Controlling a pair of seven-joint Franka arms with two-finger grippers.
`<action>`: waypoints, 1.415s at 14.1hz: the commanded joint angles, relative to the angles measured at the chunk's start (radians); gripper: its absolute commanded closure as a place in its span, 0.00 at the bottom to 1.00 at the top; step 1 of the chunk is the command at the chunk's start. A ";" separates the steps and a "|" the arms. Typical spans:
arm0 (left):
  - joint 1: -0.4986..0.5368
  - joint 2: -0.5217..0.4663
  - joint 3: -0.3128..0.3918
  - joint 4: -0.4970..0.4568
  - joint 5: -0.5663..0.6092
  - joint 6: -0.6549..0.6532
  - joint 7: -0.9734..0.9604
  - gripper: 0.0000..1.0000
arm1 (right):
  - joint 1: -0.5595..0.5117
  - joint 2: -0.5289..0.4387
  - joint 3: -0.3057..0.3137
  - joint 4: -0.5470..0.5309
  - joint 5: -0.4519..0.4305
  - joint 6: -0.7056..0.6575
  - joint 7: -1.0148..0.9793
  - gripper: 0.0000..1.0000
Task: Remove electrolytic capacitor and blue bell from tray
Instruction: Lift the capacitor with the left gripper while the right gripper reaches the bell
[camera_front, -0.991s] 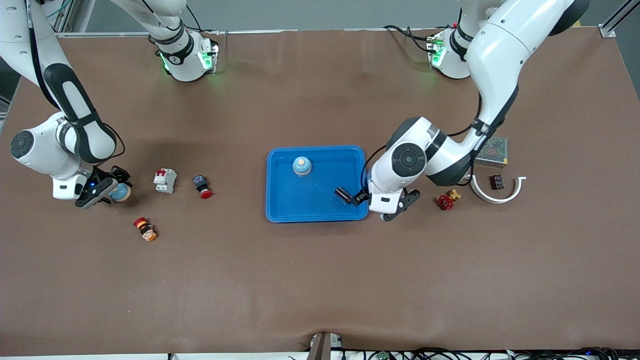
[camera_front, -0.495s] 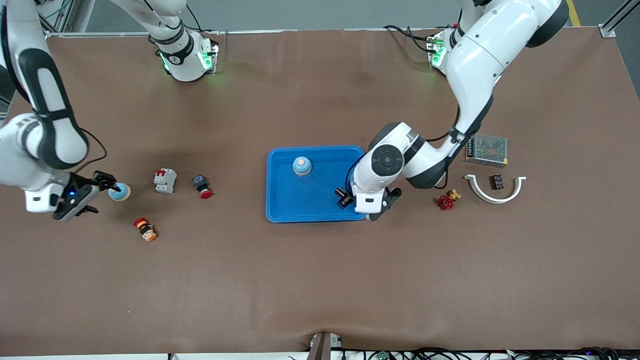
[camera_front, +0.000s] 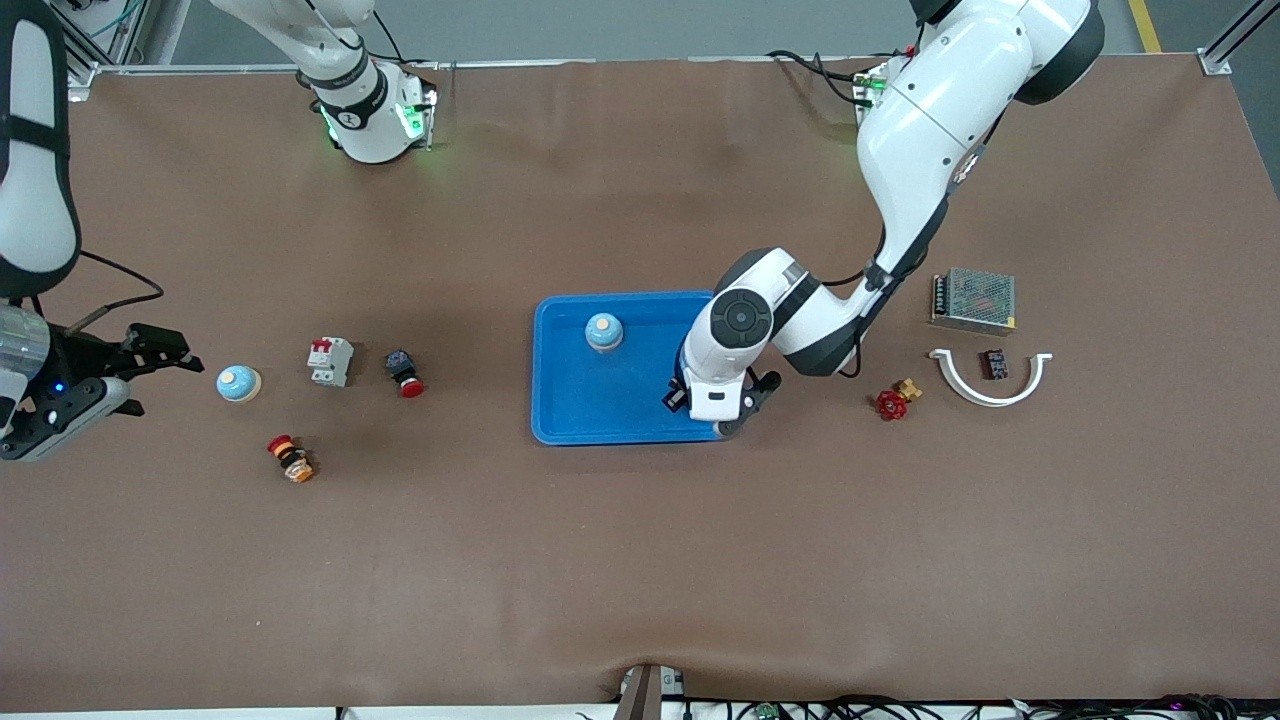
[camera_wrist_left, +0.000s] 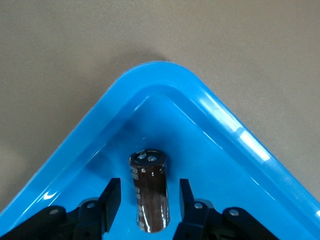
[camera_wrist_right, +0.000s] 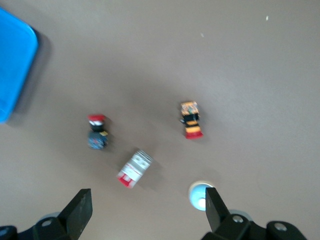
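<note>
I have the left hand (camera_front: 700, 398) low over the blue tray (camera_front: 560, 425), at the tray's 4 o'clock corner in the front view. From there the arm hides what is under the hand, so I read it from the left wrist view. The capacitor (camera_wrist_left: 150, 192), a dark cylinder with a shiny end cap, sits inside the rounded corner of the tray (camera_wrist_left: 225, 125). It is between the two fingers (camera_wrist_left: 111, 200). The fingers are spread, and I see a slim gap on each side of the can, so nothing is clamping it. I can't tell whether it stands or leans.

One light-blue bell (camera_front: 604, 331) rests in the tray at about 11 o'clock from the tray's centre, well apart from the capacitor's corner.

The second bell (camera_front: 239, 383) is out on the brown table (camera_front: 640, 560), at 9 o'clock from the tray, toward the right arm's end. The right hand (camera_front: 140, 365) hovers over bare table just beside this bell, at its 9 o'clock, with its fingers wide apart and gripping nothing. In the right wrist view the bell (camera_wrist_right: 201, 195) shows close to one finger (camera_wrist_right: 215, 205) and is not touching it.

Between that bell and the tray are a white circuit breaker (camera_front: 330, 360) and a red-capped push button (camera_front: 404, 373). An orange-and-red button (camera_front: 290, 458) lies at 5 o'clock from the bell.

At 3 o'clock from the tray are a red valve handle (camera_front: 893, 400), a white curved bracket (camera_front: 990, 385) with a small dark part (camera_front: 993, 364) in its arc, and a metal power supply (camera_front: 973, 298).
</note>
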 joint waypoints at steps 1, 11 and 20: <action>-0.026 0.024 0.020 0.027 -0.002 0.018 -0.005 0.70 | 0.077 -0.040 -0.003 0.016 -0.021 -0.035 0.178 0.00; 0.006 -0.078 0.028 0.033 0.034 -0.040 0.017 1.00 | 0.521 -0.065 -0.005 -0.027 -0.024 0.066 1.077 0.00; 0.172 -0.280 0.022 0.030 0.028 -0.297 0.343 1.00 | 0.768 -0.024 -0.005 -0.243 -0.070 0.364 1.453 0.00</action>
